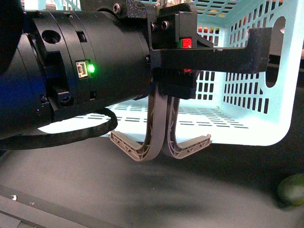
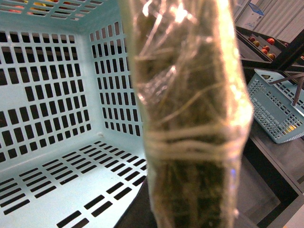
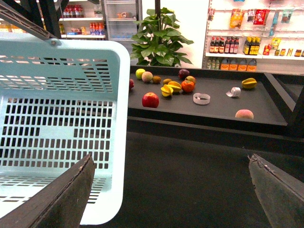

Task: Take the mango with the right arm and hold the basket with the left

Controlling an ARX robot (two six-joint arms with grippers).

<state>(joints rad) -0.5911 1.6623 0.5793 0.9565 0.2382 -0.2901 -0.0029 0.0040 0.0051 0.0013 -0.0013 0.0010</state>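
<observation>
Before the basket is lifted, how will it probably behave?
The basket is probably light for its size: its walls are thin slotted plastic. The left gripper holds it by the rim, so it may swing or tip. The plastic looks smooth, perhaps slippery.

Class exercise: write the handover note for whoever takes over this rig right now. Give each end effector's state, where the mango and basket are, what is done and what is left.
Left end effector: at the large pale turquoise slotted plastic basket, with its grey curved fingers on the rim. It is nearly shut.
Right end effector: open and empty, beside the basket, facing the dark shelf of fruit.
Yellow oval mango: not held. It is not clear which of the fruit in view it is.
Done: left arm is at the basket.
Left: confirm the hold, then pick the mango with the right arm.
</observation>
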